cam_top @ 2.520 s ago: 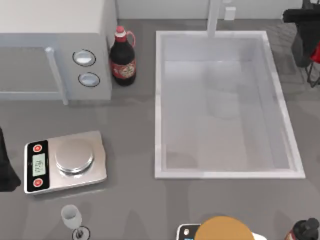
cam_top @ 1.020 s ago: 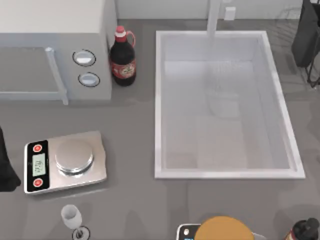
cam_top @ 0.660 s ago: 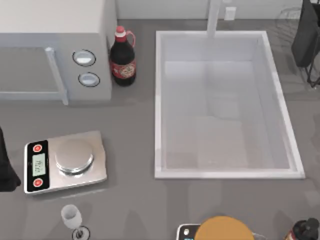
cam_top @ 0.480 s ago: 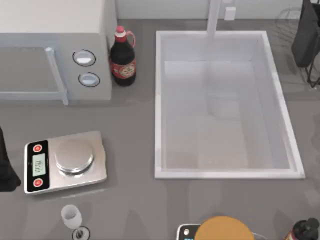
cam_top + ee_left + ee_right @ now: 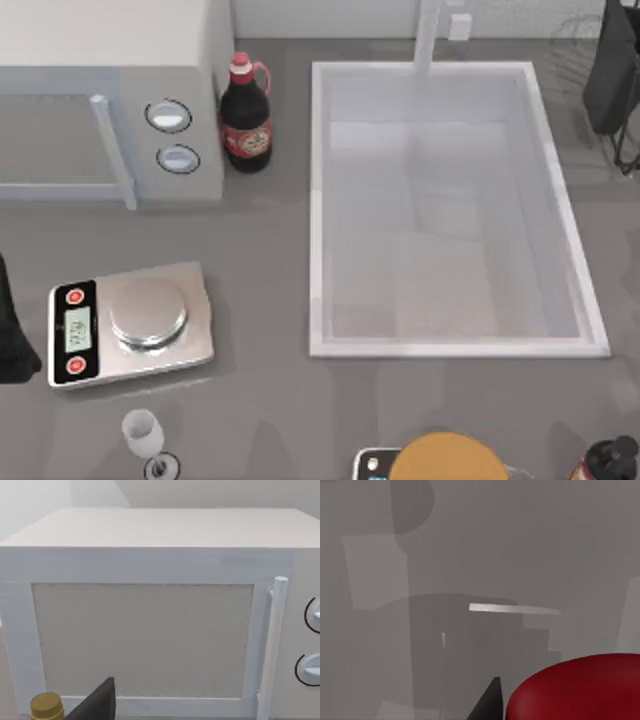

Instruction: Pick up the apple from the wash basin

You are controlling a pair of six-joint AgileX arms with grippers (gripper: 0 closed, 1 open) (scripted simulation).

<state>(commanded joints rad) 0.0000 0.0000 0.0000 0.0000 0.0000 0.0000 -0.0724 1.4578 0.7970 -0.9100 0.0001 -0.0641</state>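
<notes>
Our right gripper (image 5: 496,701) is closed on the apple (image 5: 580,692). In the right wrist view one dark tip of the gripper lies right against the glossy red fruit, and the fruit hangs well above a plain grey surface crossed by soft shadows and one thin pale strip. From above, our right arm (image 5: 612,70) is a dark shape at the far right corner of the worktop (image 5: 260,400), beyond the right rim of the wash basin (image 5: 318,200). The apple is therefore up at that arm, outside the basin.

The basin itself is a large white rectangle right of centre, with a pale grey bottom and a white tap (image 5: 428,35) rising at its far edge. Just left of its far corner the dark bottle (image 5: 245,120) stands upright with its red cap, beside the grey microwave (image 5: 100,40) and its two round knobs. Nearer to us on the left lies a silver kitchen scale (image 5: 130,325), and a small glass (image 5: 145,435) stands nearer still.

Our left arm (image 5: 10,335) is parked at the left edge of the worktop, its wrist camera facing the microwave door.
</notes>
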